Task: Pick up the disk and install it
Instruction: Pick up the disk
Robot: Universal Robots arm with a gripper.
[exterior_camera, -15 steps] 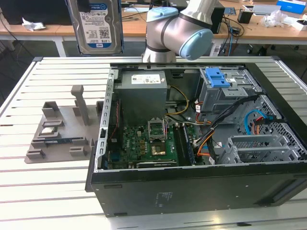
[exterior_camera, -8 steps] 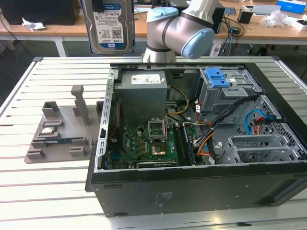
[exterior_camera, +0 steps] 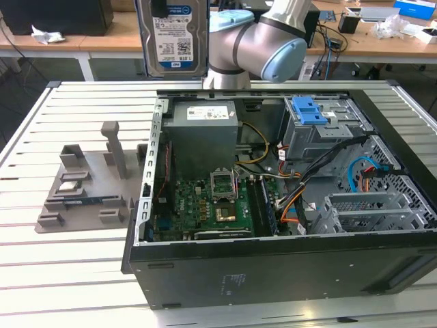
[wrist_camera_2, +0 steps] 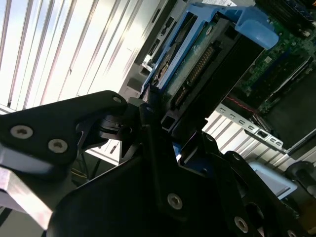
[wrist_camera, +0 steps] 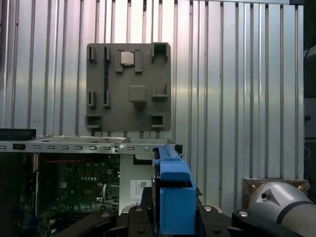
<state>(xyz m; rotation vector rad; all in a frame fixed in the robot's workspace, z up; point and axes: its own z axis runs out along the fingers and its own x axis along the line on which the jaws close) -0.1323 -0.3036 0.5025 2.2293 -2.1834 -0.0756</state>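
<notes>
Jaws clamped on disk (exterior_camera: 174, 37), held upright, aloft

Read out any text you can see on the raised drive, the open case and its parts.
Blue-and-white label on the flat silver disk in its blue plastic carrier: print and barcodes, too small to read.
White sticker on the grey metal power supply box: too small.
Faint marks on the black computer case's wall: blurred.
Pale sticker in the first wrist view: blurred.
Only "DELL" on the green motherboard is legible.

The blue-framed disk (exterior_camera: 174, 41) hangs upright, label showing.
</notes>
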